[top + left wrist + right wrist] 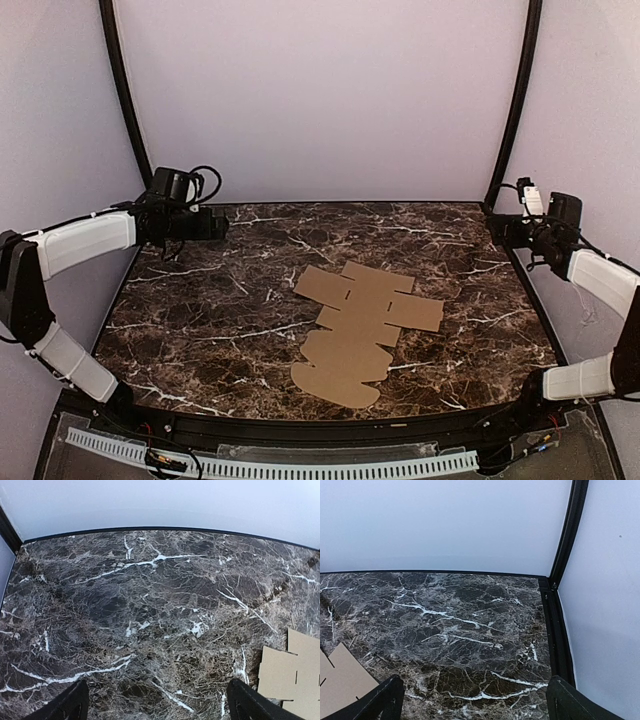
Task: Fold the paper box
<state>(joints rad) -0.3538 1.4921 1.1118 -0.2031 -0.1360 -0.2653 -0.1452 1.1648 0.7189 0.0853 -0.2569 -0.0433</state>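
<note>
The paper box (357, 325) is a flat brown die-cut sheet with flaps and rounded tabs, lying on the dark marble table (200, 310) right of centre. Its edge shows at the lower right of the left wrist view (292, 672) and the lower left of the right wrist view (342, 680). My left gripper (215, 226) hovers at the far left of the table, open and empty, well away from the sheet; in its own view the gripper (157, 705) has its fingers wide apart. My right gripper (500, 228) hovers at the far right edge, open and empty (475, 705).
White walls enclose the table on three sides, with black frame posts at the back corners (515, 100) (567, 535). A black raised rim runs along the table's right edge (552, 630). A white perforated rail (260, 462) lies at the near edge between the arm bases.
</note>
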